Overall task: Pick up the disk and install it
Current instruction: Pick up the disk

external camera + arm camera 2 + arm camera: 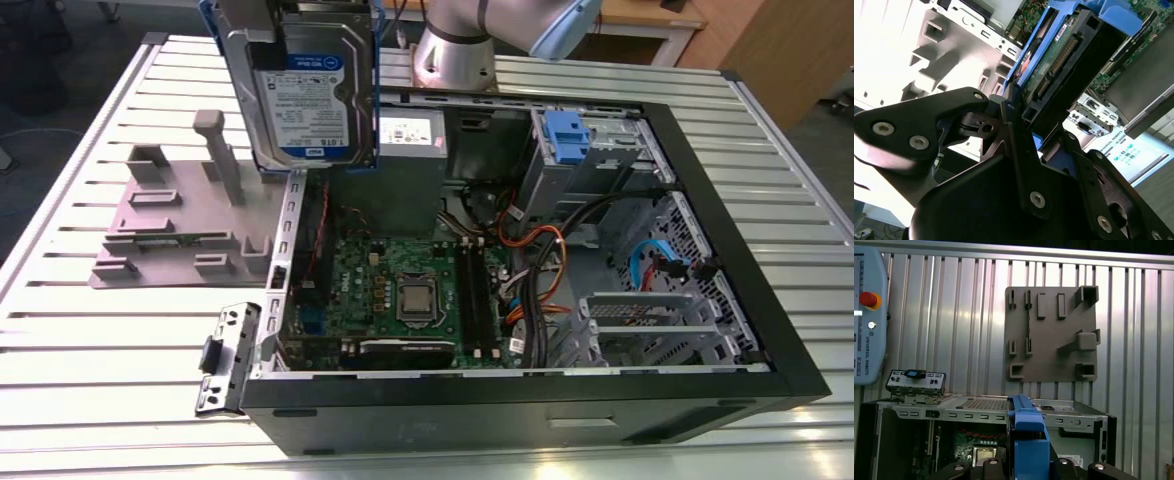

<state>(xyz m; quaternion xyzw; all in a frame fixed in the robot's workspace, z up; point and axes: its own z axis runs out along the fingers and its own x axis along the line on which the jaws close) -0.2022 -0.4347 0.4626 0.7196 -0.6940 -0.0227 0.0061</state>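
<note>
Progress is about halfway, by my reading: the pick-up is done and the installing is not.

Going from the exterior view's left, the grey plastic stand point(174, 225) with its upright posts sits on the slatted table point(80, 380) just beside the open computer case point(534, 410). The disk is well apart from it.

Next, above the case's wall on that same side, the disk point(314, 90) hangs upright in the air. Its white-and-blue label faces the exterior camera and its blue bracket runs round the edges. Its lower end is near the top of that wall, and I cannot tell whether the two touch.

In the second wrist view the gripper point(1026, 112) is clamped on one end of the disk point(1064, 55), with black fingers point(1014, 135) pressed against the bracket (the connector edge is right beside the jaws). The first wrist view looks along the bracket point(1026, 432) onto the case's rim.

Further right, inside the case, the motherboard point(400, 280) lies exposed. Past it, a blue-latched bay point(566, 135) stands toward the case's far end and a metal drive cage point(654, 320) sits nearer its black front panel.

The disk sits in neither, so the seating is all left to do.
</note>
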